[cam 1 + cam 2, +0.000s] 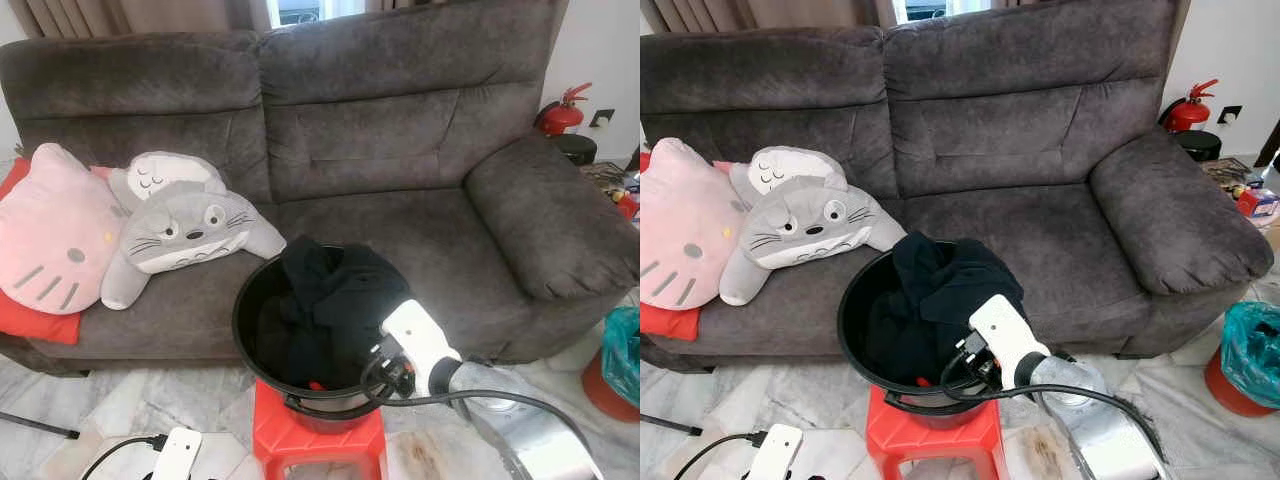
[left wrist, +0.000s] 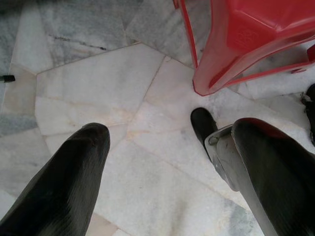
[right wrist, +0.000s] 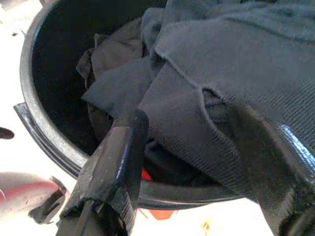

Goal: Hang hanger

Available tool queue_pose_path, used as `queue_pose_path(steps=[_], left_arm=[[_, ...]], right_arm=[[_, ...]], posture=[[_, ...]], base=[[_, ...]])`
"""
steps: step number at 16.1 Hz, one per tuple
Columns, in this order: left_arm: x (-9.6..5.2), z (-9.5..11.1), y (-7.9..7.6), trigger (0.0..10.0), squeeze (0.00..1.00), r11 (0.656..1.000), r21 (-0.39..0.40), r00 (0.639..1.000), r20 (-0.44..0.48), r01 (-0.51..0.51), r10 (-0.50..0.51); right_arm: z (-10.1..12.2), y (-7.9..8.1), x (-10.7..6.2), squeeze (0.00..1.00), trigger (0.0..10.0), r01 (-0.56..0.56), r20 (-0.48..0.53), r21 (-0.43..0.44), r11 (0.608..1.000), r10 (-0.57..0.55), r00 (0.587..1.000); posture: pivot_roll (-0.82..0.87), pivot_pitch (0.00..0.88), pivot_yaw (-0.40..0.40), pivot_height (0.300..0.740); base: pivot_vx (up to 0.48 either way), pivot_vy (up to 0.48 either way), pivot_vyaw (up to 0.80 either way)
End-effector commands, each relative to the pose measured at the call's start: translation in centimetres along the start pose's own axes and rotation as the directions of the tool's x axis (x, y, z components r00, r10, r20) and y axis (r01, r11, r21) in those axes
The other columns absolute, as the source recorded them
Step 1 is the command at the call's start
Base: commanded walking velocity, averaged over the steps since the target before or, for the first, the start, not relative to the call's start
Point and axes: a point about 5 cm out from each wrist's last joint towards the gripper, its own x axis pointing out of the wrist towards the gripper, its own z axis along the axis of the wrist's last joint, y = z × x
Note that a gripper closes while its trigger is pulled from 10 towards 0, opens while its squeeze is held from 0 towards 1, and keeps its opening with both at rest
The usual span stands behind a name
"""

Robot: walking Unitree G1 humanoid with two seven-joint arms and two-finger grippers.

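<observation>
A black bucket stands on a red stool in front of the sofa, stuffed with dark clothes. A small red piece shows low under the cloth; I cannot tell what it is. My right arm's white wrist reaches over the bucket's near rim. My right gripper is open, its fingers spread on either side of a fold of the dark clothes. My left gripper hangs open above the marble floor beside the stool leg.
A grey sofa fills the back, with a pink cat cushion and a grey plush on its left seat. A fire extinguisher and a teal-lined red bin stand at the right. My left gripper's white casing shows above the floor.
</observation>
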Motion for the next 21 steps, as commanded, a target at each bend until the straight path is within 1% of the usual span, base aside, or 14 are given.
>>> queue_pose_path(steps=[1,6,9,13,16,19,21], left_arm=[[-0.1,-0.5,0.3,10.0,0.00,1.000,0.022,1.000,-0.020,-0.002,0.002],[-0.1,-0.6,0.2,10.0,0.00,1.000,0.021,1.000,-0.020,0.000,0.000],[-0.1,-0.6,0.2,10.0,0.00,1.000,0.022,1.000,-0.022,-0.001,0.002],[-0.1,-0.4,0.3,10.0,0.00,1.000,0.023,1.000,-0.020,0.000,0.000],[-0.1,-0.3,0.4,10.0,0.00,1.000,0.024,1.000,-0.017,0.000,0.000],[-0.1,-0.4,0.4,10.0,0.00,1.000,0.027,1.000,-0.018,0.000,0.001],[-0.1,-0.4,0.3,10.0,0.00,1.000,0.029,1.000,-0.019,0.003,-0.002]], right_arm=[[-0.1,0.2,0.1,0.00,10.0,-0.018,0.001,0.009,1.000,0.018,1.000],[0.0,0.7,0.2,0.00,10.0,-0.062,0.007,0.007,0.998,0.062,0.998],[0.1,1.0,0.0,0.00,10.0,-0.099,0.014,-0.014,0.995,0.099,0.995],[-0.5,1.6,-0.5,0.00,10.0,-0.164,-0.022,-0.049,0.985,0.164,0.986],[-0.9,1.1,-1.4,0.00,10.0,-0.175,-0.027,-0.060,0.983,0.173,0.984],[-1.4,1.4,-2.4,0.00,10.0,-0.230,-0.020,-0.081,0.970,0.229,0.973],[-1.6,1.2,-2.7,0.00,10.0,-0.231,-0.019,-0.080,0.970,0.230,0.973]], posture=[[-0.16,0.001,0.097,0.740],[-0.16,0.000,0.096,0.740],[-0.16,0.000,0.096,0.740],[-0.16,0.000,0.098,0.740],[-0.16,0.000,0.100,0.740],[-0.16,0.000,0.103,0.740],[-0.17,0.000,0.105,0.740]], base=[[0.000,0.000,0.00],[0.000,0.000,0.00],[0.000,0.000,0.00],[0.000,0.000,0.00],[0.000,0.000,0.00],[0.000,0.000,0.00],[0.000,0.000,0.00]])
